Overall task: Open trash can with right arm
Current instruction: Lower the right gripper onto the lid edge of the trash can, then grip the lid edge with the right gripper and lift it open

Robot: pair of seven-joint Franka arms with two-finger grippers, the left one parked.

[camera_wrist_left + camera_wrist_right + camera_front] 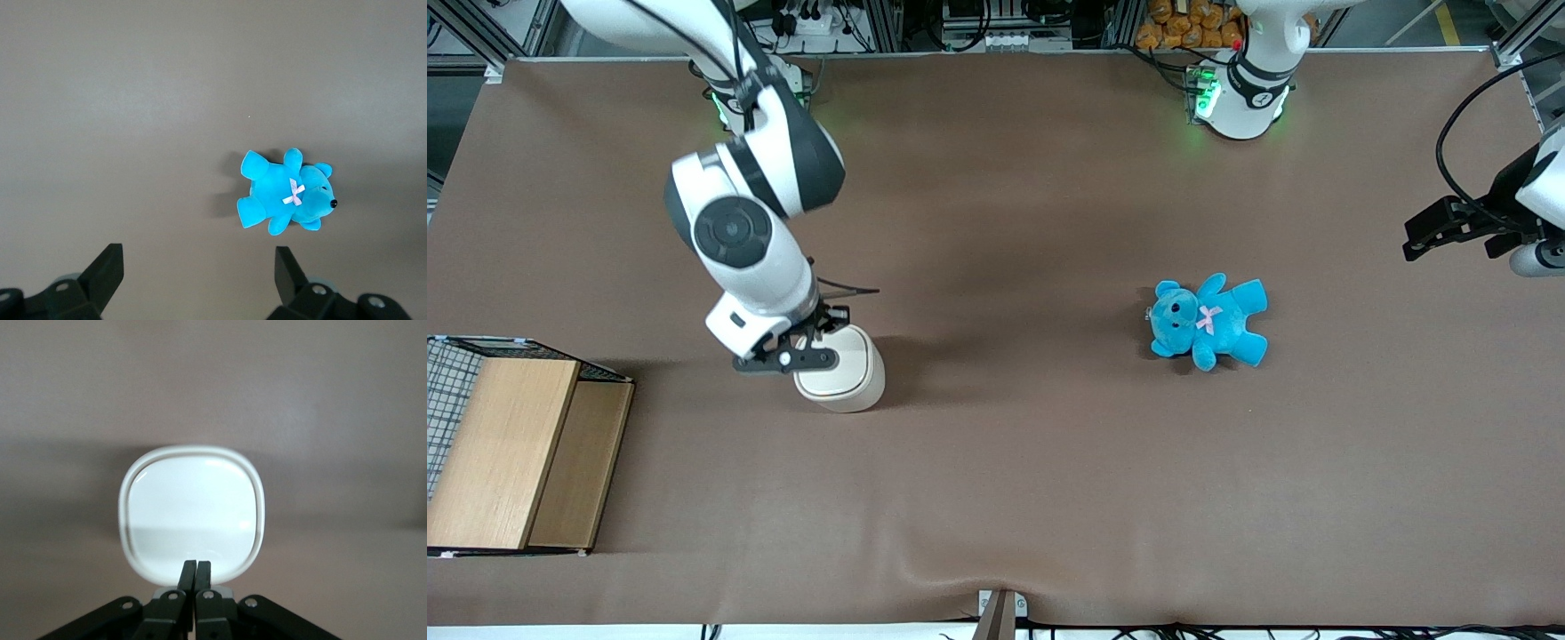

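The cream-white trash can (pixel 845 378) stands on the brown table toward the working arm's end, its flat lid down. In the right wrist view the rimmed lid (pixel 193 510) is seen from above, closed. My right arm (pixel 747 231) reaches down over it. Its black gripper (pixel 818 333) is shut and empty, the two fingers pressed together, with the fingertips (pixel 188 565) over the lid's edge. I cannot tell whether they touch the lid.
A wooden box with wire mesh (pixel 511 449) stands at the table's edge toward the working arm's end. A blue teddy bear (pixel 1208 322) lies toward the parked arm's end; it also shows in the left wrist view (pixel 287 199).
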